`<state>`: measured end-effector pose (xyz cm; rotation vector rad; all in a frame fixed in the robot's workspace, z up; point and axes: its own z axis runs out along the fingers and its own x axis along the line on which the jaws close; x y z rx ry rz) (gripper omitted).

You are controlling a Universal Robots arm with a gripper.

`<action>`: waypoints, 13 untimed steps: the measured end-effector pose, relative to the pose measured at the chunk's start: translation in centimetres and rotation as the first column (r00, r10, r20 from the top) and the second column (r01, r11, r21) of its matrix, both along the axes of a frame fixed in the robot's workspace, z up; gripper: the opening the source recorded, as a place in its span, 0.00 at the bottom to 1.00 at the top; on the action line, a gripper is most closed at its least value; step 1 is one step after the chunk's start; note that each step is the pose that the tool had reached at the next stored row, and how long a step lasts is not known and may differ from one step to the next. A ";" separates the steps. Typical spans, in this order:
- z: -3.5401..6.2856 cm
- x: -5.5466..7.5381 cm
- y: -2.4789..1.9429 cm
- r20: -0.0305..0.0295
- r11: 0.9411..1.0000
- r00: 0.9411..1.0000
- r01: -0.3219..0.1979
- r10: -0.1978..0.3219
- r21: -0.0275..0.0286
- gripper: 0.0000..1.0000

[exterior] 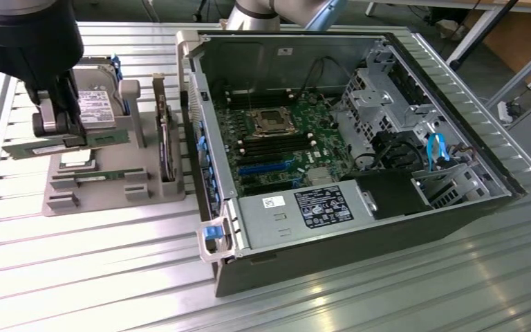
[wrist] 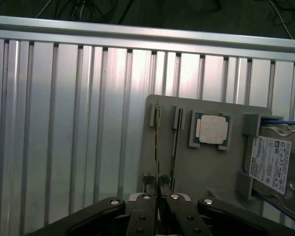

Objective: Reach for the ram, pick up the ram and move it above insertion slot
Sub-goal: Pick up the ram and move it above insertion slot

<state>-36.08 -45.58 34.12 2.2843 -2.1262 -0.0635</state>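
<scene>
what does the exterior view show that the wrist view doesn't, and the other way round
Exterior view: the open computer case with its motherboard and power supply, and the ram side-on as a long green strip.
Wrist view: the square processor chip lying in a recess of the grey holder, and the ram edge-on as a thin line.
Both: the gripper shut on the ram, the hard drive standing in the holder, and the slatted metal table.
</scene>
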 end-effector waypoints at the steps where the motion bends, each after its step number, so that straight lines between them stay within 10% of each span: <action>1: 0.17 0.0 0.00 0.000 1.000 1.000 0.000 0.000 0.000 0.14; 13: 2.25 0.0 0.00 0.000 1.000 1.000 0.000 0.000 0.000 0.14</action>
